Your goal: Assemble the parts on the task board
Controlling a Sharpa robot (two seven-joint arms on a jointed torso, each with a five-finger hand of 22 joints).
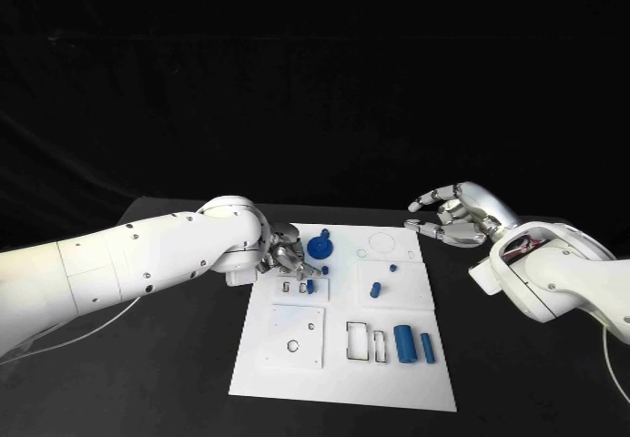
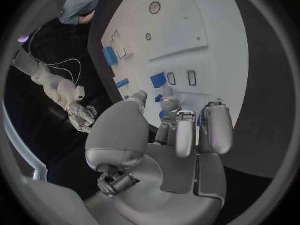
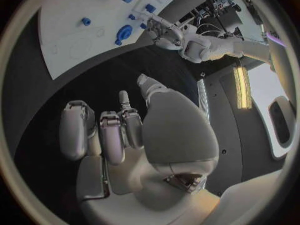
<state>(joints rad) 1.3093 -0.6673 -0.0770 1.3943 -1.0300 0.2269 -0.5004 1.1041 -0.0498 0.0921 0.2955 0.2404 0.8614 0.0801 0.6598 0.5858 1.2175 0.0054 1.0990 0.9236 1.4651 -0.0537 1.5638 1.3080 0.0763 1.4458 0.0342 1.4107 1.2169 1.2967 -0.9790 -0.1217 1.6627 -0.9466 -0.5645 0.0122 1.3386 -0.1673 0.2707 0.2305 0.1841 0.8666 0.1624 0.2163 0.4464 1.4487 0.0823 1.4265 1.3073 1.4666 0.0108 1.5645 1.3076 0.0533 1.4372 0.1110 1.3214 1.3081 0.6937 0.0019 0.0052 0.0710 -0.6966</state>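
Left hand (image 1: 287,258) hovers over the task board (image 1: 394,382), holding nothing visible.

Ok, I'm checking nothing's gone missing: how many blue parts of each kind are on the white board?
Long blue cylinders: 2
Round blue disc: 1
Small blue pieces: 4
Total: 7

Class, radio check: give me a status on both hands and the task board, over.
Left hand low over the task board, beside the blue ring part; grip unclear. Right hand open, off the board's far corner. Nothing in the way.
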